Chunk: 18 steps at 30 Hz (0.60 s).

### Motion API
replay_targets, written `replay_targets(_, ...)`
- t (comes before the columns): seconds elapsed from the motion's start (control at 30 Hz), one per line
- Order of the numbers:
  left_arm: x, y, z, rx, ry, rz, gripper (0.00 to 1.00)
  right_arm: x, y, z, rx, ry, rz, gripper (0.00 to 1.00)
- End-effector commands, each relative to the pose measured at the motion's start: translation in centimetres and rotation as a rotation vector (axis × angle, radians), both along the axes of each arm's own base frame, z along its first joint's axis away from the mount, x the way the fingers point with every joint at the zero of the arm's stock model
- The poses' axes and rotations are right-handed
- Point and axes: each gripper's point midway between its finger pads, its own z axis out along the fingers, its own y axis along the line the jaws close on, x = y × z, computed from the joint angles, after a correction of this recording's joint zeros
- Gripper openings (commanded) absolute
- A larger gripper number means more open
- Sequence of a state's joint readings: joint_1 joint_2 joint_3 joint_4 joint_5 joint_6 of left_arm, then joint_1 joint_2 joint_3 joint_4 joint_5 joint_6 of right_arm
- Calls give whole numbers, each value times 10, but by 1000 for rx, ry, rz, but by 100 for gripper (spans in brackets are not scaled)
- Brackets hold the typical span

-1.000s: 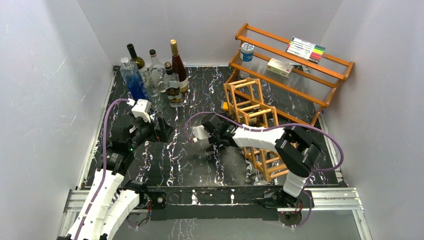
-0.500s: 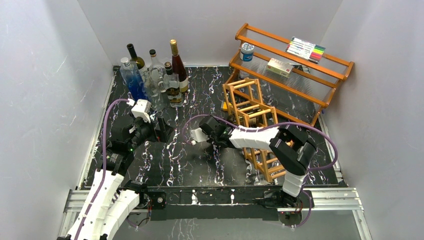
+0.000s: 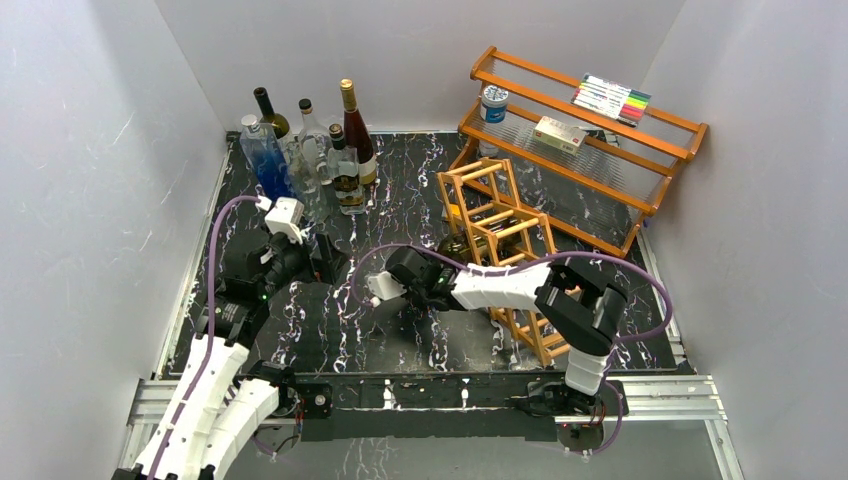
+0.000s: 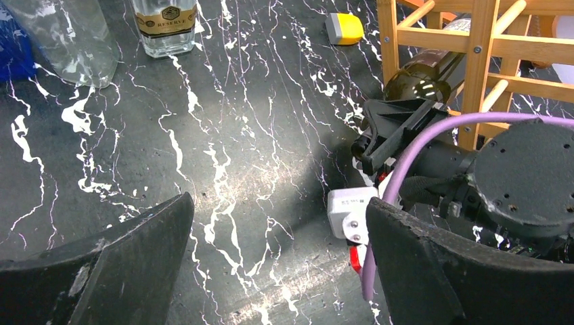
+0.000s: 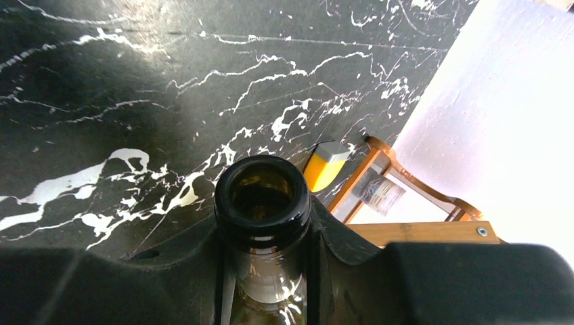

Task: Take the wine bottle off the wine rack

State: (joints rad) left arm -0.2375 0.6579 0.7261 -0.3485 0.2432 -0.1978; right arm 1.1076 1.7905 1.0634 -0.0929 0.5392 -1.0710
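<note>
- The table (image 4: 257,169) was glossy black, stone-look, with white veins.
- The rack (image 4: 477,61) was smooth orange-brown wood, fixed with small metal screws (image 5: 481,231).
- The bottle (image 5: 267,277) was dark glass, shiny, with bright glints.
- The left fingers (image 4: 115,264) were matt black plastic, scuffed grey at the edges.
- The cable (image 4: 514,116) had a smooth purple sheath.

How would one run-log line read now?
right gripper: shut on wine bottle neck | bottle: partly inside wine rack | left gripper: open, apart

Legible text: 1 word.
The gold and black label (image 4: 166,19) on the clear glass bottle (image 4: 166,46) reads "RESERVE"; other labels are too small.
</note>
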Motion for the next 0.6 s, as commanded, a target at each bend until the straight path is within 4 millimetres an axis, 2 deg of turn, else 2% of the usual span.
replay_targets(0.0,3,-1,-2,3,-2,-10,98,-28,32,4,126,54,107,21)
replay_targets(0.07,3,-1,-2,5,-1,-7,98,-38,45,8,156,55,141,21)
replay_targets(0.13,3,1,-2,7,-4,4,98,-47,57,25,209,39,169,19)
replay_targets(0.23,2,6,2,11,-19,28,98,-61,74,36,253,13,210,14)
replay_targets(0.57,0,22,10,28,-62,118,98,-94,119,76,381,-9,278,2)
